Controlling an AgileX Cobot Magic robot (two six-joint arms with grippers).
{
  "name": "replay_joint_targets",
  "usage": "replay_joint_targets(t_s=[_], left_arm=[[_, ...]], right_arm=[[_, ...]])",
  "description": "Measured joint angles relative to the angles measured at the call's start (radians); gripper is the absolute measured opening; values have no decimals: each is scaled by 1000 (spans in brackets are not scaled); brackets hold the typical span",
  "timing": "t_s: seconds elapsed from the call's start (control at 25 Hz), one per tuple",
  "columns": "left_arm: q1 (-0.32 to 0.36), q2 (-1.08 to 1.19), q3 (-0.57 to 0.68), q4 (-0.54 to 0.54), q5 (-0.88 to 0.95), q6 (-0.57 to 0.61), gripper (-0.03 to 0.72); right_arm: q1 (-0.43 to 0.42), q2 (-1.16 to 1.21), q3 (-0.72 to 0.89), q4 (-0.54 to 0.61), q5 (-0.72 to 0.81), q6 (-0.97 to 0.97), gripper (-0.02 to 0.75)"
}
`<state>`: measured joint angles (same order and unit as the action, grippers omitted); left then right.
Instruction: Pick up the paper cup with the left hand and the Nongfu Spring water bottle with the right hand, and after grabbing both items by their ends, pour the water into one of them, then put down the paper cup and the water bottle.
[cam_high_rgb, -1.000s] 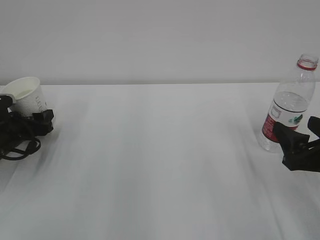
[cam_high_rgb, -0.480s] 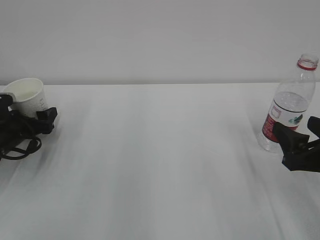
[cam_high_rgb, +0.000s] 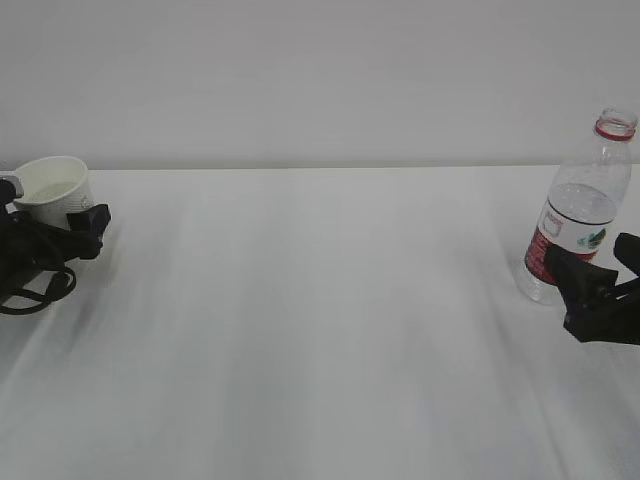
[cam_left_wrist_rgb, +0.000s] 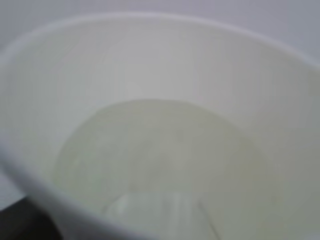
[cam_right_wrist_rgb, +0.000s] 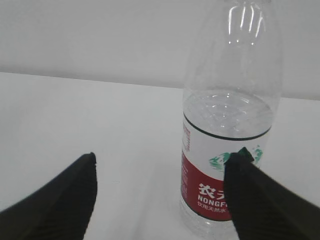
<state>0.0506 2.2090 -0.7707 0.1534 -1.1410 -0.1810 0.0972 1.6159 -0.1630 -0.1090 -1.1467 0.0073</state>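
Far left of the Nongfu Spring water bottle (cam_high_rgb: 578, 215) (uncapped, upright), the paper cup (cam_high_rgb: 55, 193) holds water (cam_left_wrist_rgb: 160, 165); left hand (cam_high_rgb: 50, 235) jaws unclear. Right hand (cam_right_wrist_rgb: 160, 195) fingers spread, bottle just beyond, unheld.

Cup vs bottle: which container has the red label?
The Nongfu Spring water bottle, standing at the table's right edge by the right gripper. It is clear plastic with a red label; the paper cup at far left is white.

A plain white desk (cam_high_rgb: 320, 330) runs back to a bare, pale grey wall (cam_high_rgb: 320, 80) under soft, even light
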Motion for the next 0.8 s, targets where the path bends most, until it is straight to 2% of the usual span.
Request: replay_joint_targets(t_s=[0.48,0.8], left_arm=[[0,-92,119,-11,8,-4,690],[0,-96,123,-17,8,-5,690]], right_arm=[[0,0,0,-5,0,18,593],[0,0,0,-17,0,26,593]])
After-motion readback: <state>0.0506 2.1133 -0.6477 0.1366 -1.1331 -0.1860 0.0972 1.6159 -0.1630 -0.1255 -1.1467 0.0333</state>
